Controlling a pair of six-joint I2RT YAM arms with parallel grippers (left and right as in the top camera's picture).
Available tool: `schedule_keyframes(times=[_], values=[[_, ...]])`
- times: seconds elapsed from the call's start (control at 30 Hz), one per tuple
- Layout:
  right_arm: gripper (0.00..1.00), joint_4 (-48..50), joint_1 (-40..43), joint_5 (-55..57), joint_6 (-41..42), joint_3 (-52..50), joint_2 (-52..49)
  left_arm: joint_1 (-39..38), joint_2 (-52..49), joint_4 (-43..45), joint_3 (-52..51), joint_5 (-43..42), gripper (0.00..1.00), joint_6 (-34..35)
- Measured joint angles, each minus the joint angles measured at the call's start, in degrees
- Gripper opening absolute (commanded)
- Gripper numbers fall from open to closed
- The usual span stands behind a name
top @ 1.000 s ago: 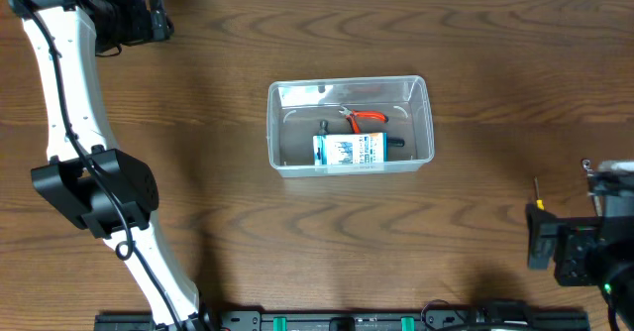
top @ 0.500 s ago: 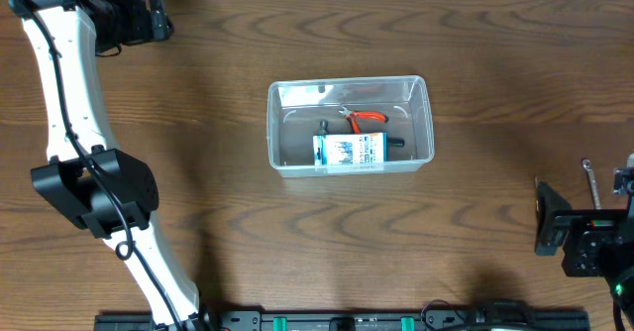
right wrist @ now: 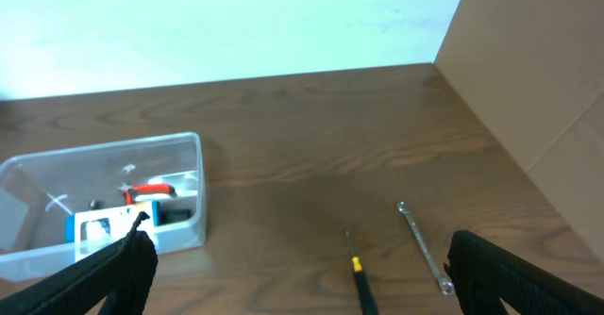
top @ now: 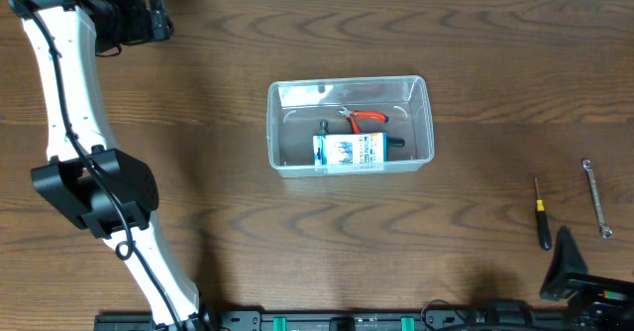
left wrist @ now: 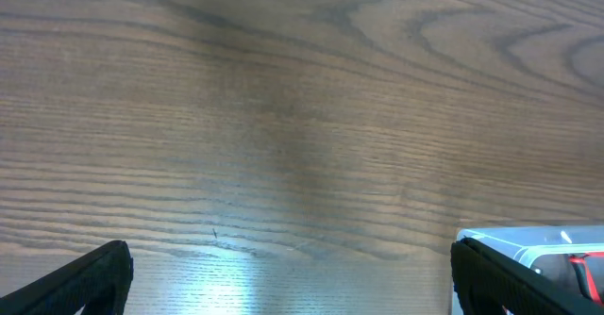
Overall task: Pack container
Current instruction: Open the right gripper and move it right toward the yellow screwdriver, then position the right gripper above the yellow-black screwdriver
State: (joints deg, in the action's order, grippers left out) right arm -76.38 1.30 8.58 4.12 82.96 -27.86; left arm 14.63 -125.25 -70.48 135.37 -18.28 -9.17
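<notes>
The clear plastic container (top: 278,133) stands mid-table, holding a blue-and-white box (top: 349,152) and orange-handled pliers (top: 365,119). A black-and-yellow screwdriver (top: 541,214) and a small wrench (top: 595,197) lie on the wood far to its right. My right gripper (right wrist: 307,279) hangs open and empty near the front right corner, with the screwdriver (right wrist: 359,273) and wrench (right wrist: 423,244) lying between its fingers in the right wrist view and the container (right wrist: 113,145) off to the left. My left gripper (top: 157,21) is at the back left, open over bare wood.
A cardboard wall (right wrist: 528,70) rises at the table's right side. The left arm (top: 69,103) runs along the table's left edge. In the left wrist view a corner of the container (left wrist: 547,244) shows beside the right finger (left wrist: 510,277).
The right arm has drawn back toward the front right corner, uncovering the screwdriver and the wrench. The left arm and the container have not moved.
</notes>
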Motion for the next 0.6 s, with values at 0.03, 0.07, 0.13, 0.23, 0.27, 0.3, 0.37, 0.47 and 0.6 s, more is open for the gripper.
schedule_keyframes(times=[0.03,0.07,0.13,0.23,0.27,0.3,0.37,0.47,0.6], values=[[0.99,0.4,0.0,0.0,0.2,-1.6,0.8,0.0,0.0,0.0,0.0,0.0,0.98,0.0],[0.99,0.8,0.0,0.0,0.5,-3.7,1.4,0.0,0.0,0.0,0.0,0.0,0.98,0.0],[0.99,2.3,0.0,-0.7,1.1,-7.7,2.1,0.0,0.0,0.0,0.0,0.0,0.98,0.0],[0.99,8.2,0.0,-3.3,1.6,-14.0,2.0,0.0,0.0,0.0,0.0,0.0,0.98,0.0],[0.99,11.3,0.0,-4.3,1.6,-16.5,2.0,0.0,0.0,0.0,0.0,0.0,0.98,0.0],[0.99,12.6,0.0,-4.9,1.6,-17.9,1.9,0.0,0.0,0.0,0.0,0.0,0.98,0.0],[0.99,16.5,0.0,-5.9,1.5,-21.7,1.8,0.0,0.0,0.0,0.0,0.0,0.98,0.0],[0.99,22.6,0.0,-6.5,0.6,-28.4,1.7,0.0,0.0,0.0,0.0,0.0,0.98,0.0],[0.99,26.7,0.0,-6.7,0.0,-35.4,0.4,0.0,0.0,0.0,0.0,0.0,0.98,0.0]])
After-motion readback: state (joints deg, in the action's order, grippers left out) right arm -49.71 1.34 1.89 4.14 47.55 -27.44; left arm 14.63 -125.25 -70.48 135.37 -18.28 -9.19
